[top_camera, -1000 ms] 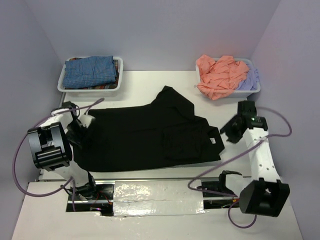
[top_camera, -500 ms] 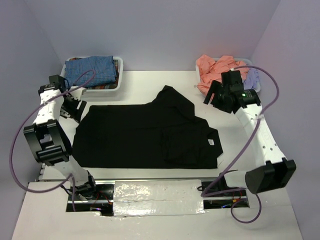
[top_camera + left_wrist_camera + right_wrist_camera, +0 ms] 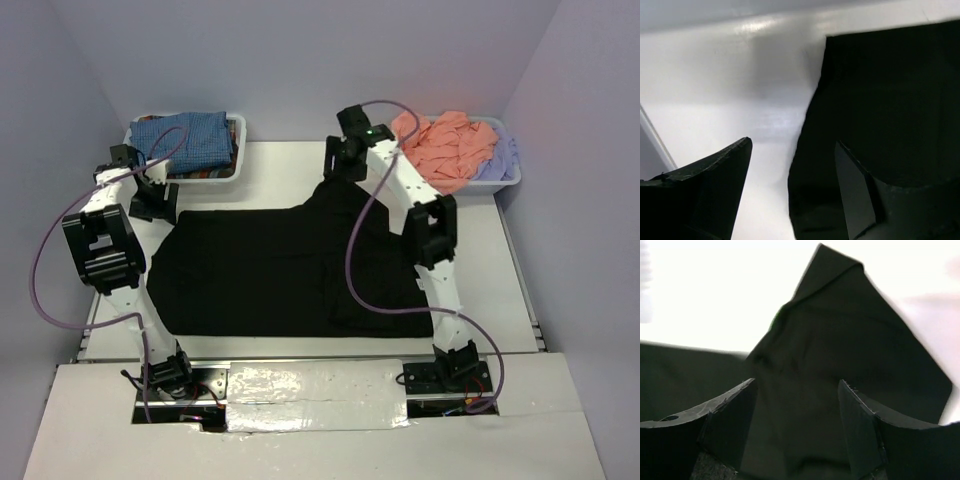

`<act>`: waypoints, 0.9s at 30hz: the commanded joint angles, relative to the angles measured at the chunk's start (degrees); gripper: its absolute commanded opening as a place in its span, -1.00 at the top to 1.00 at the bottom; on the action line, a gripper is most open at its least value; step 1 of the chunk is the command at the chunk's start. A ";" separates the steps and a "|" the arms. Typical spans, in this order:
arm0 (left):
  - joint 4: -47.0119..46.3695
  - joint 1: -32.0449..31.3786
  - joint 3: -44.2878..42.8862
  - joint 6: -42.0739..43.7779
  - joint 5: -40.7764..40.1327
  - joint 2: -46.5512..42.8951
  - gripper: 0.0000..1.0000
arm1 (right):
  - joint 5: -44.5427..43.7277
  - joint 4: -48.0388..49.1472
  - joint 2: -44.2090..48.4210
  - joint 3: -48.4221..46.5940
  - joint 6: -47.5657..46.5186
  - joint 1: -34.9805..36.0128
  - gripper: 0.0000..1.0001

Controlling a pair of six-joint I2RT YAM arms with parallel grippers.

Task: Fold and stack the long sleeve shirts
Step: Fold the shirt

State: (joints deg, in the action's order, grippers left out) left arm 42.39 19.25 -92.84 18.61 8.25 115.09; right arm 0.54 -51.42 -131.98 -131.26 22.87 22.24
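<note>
Both arms have swung off the near side corners of the large black long sleeve shirt and gone to its far edge, and the garment they let go of lies flatter, its left and right edges settled on the counter. That reads as the spreading step done and a far-edge grab being set up for the first fold; no fold of this pass is started yet. The shirt sits across the middle of the counter, well apart from the white bin holding the blue-checked shirt and from the bin with the salmon-pink shirt and the pale lavender one. The right arm stretches up across the cloth, its right end effector over the pointed flap jutting from the far edge; its wrist view shows the fingers wide apart with that flap below them, nothing pinched. The left arm doubles back so the left end effector hangs at the far left corner, fingers likewise spread wide, straddling the shirt's edge and empty
</note>
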 commanded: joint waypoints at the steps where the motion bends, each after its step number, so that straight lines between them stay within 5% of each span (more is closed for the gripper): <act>1: -5.12 0.09 -1.73 -3.40 1.50 3.11 -0.61 | 0.18 -5.36 -8.53 -8.47 4.44 -0.62 -0.45; 5: -7.32 -0.26 -0.94 -3.50 1.42 5.05 -0.75 | -6.50 -0.80 -11.63 -7.26 6.48 -0.88 -0.45; 20: -10.92 -1.23 -0.33 -6.04 9.76 6.38 -0.74 | -17.84 2.30 -9.87 -9.26 4.37 -1.06 -0.44; 27: -10.31 -1.32 -0.33 -9.29 10.47 9.18 -0.72 | -14.34 -2.89 -16.97 -11.65 4.82 -2.02 -0.47</act>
State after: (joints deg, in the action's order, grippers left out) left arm 31.97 18.52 -93.01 11.73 14.98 121.32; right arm -14.31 -51.42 -146.19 -139.59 27.49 20.95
